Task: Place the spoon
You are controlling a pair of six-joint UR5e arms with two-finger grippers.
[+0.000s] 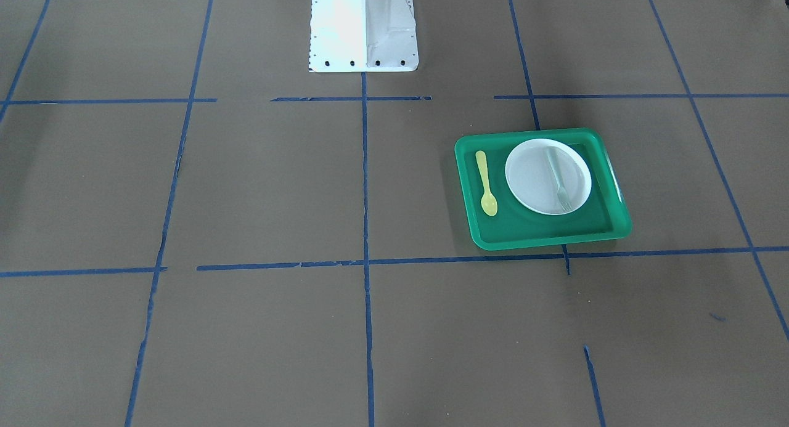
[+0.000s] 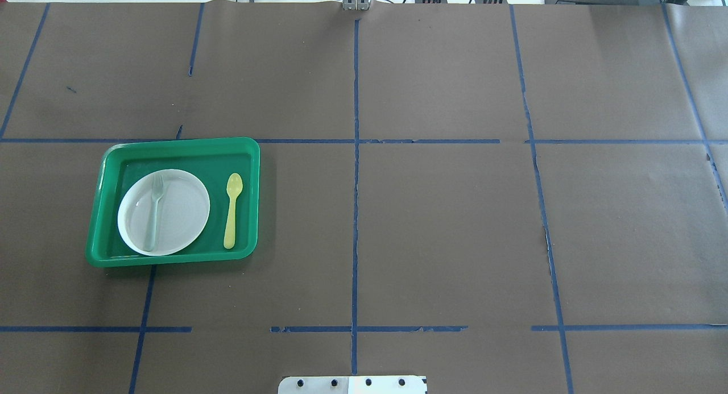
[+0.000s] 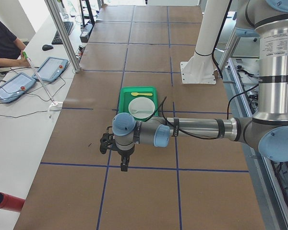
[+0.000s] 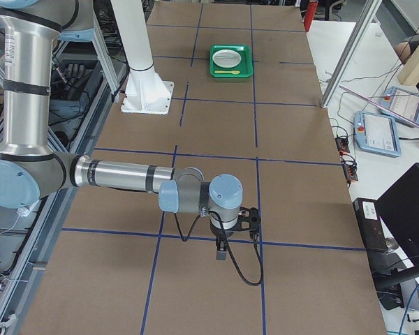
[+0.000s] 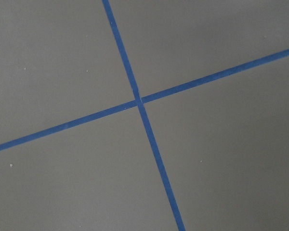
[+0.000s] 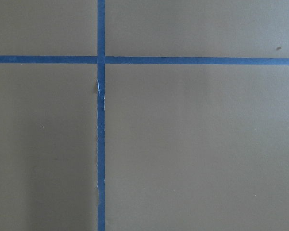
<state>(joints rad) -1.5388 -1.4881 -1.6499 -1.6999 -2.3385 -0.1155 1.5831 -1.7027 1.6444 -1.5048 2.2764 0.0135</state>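
The small yellow spoon (image 1: 486,183) lies flat in the green tray (image 1: 542,242), beside the white plate (image 1: 529,183), with its bowl pointing away from the robot. In the overhead view the spoon (image 2: 232,211) lies to the right of the plate (image 2: 182,212) in the tray (image 2: 170,259). My left gripper (image 3: 124,165) shows only in the exterior left view, hanging above the table far from the tray. My right gripper (image 4: 221,252) shows only in the exterior right view, above a tape line at the table's near end. I cannot tell whether either is open or shut.
A pale grey-green fork (image 1: 558,180) lies on the plate. The robot's white base (image 1: 363,29) stands at the table's edge. Blue tape lines cross the brown table. Both wrist views show only table and tape. Operators sit at desks beside the table.
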